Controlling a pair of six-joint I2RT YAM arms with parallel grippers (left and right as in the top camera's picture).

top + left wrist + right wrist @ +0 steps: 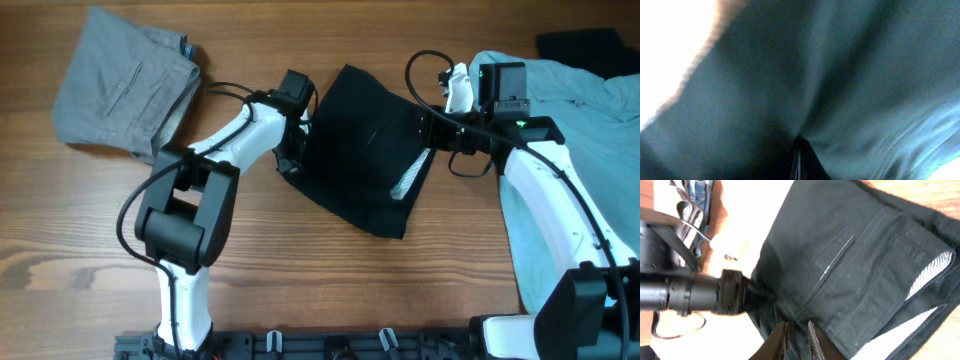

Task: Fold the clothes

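The black shorts lie at the middle of the wooden table, between two arms. The left gripper looks pinched on their bunched left edge. The right gripper holds its fingers close together at the opposite hem (whether they nip cloth cannot be told). A clean fold likely calls for both edges lifted level and taut, lest the limp cloth sag. A stitched welt pocket and white lining show. Grey shorts sit folded at the far left, and a light blue T-shirt lies rumpled at right.
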